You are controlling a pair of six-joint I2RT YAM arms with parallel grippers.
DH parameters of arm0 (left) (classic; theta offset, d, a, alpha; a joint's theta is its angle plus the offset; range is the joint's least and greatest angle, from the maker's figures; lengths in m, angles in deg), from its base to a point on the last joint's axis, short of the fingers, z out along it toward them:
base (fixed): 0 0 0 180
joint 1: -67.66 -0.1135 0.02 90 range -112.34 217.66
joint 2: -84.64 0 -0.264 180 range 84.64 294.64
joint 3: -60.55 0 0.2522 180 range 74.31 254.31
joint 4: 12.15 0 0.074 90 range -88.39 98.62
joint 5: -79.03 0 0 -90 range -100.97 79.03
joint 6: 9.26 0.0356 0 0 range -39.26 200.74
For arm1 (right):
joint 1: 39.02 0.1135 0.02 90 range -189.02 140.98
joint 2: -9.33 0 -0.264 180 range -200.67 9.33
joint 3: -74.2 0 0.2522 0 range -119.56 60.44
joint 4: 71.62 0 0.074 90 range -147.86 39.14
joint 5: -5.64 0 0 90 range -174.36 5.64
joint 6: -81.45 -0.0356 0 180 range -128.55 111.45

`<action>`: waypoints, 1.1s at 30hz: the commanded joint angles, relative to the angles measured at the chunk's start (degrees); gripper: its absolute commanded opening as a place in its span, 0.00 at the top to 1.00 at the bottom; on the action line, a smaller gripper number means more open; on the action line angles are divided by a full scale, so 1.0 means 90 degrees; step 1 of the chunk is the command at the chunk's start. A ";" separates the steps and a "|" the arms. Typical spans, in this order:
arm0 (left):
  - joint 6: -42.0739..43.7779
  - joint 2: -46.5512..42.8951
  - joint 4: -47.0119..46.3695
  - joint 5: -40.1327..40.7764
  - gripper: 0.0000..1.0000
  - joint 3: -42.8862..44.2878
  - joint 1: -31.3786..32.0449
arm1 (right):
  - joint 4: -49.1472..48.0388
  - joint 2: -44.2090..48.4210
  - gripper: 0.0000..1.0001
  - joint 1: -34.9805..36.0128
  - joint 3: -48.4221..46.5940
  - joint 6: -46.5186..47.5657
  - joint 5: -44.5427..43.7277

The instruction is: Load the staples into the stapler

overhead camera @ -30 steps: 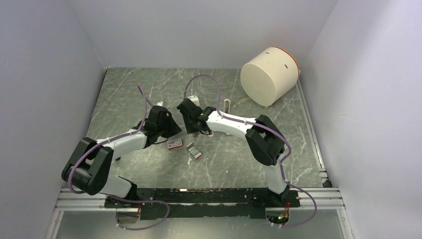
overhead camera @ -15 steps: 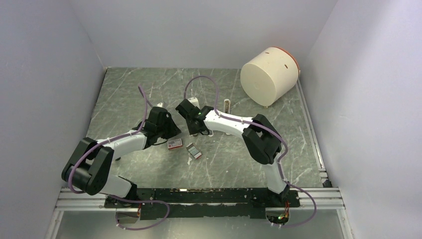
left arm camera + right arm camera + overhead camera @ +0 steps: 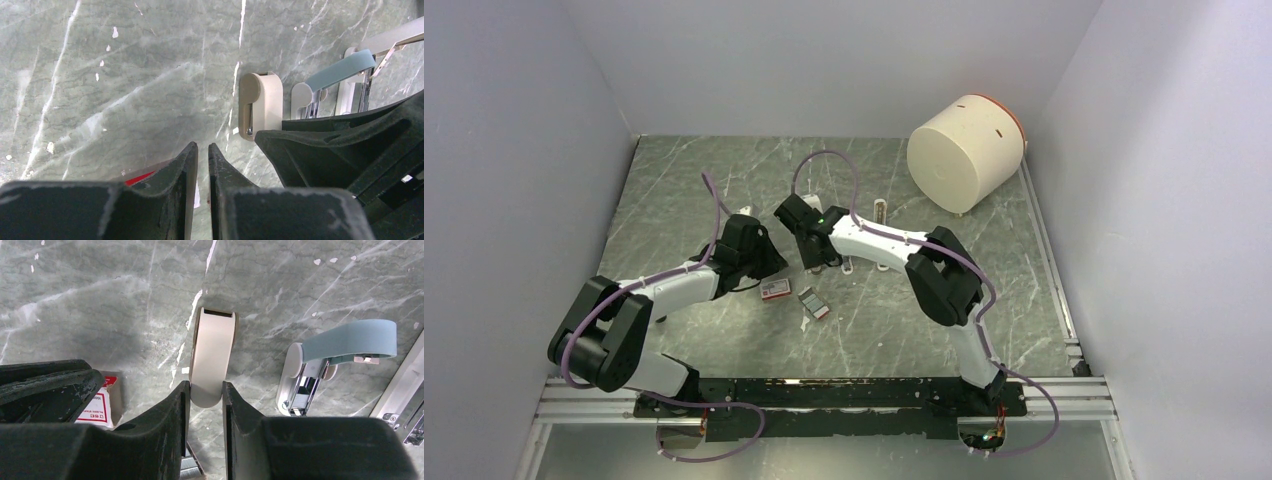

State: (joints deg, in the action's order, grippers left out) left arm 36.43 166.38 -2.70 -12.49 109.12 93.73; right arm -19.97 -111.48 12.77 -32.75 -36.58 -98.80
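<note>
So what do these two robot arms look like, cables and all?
The left arm and right arm have white shells joined by chunky black joints; a thin purple cable loops along each. The left gripper and right gripper have matte black, scuffed, wedge-shaped fingers.

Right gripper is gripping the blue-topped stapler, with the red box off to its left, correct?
No. The right gripper grips the beige piece, not the blue-topped stapler, which lies apart on the other side. The red box is off to its left, as the right wrist view shows.
</note>
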 commanded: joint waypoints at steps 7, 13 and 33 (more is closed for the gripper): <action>0.0199 -0.0400 0.0090 0.0091 0.78 0.0007 -0.0044 | -0.0268 0.0224 0.65 -0.0054 -0.0046 -0.0020 -0.0002; 0.0216 -0.0621 0.0269 0.0115 0.74 0.0056 -0.0044 | -0.0300 0.0473 0.56 -0.0139 -0.0194 -0.0033 -0.0038; 0.0504 -0.3440 0.1324 0.0229 0.04 -0.0186 -0.0044 | -0.1644 0.3396 0.27 -0.1086 0.2307 0.0300 -0.0118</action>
State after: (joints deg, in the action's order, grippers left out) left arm 38.61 138.31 4.90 -9.73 107.13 93.68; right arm -32.32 -82.08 6.94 -13.71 -36.17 -102.62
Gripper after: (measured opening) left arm 0.916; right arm 0.713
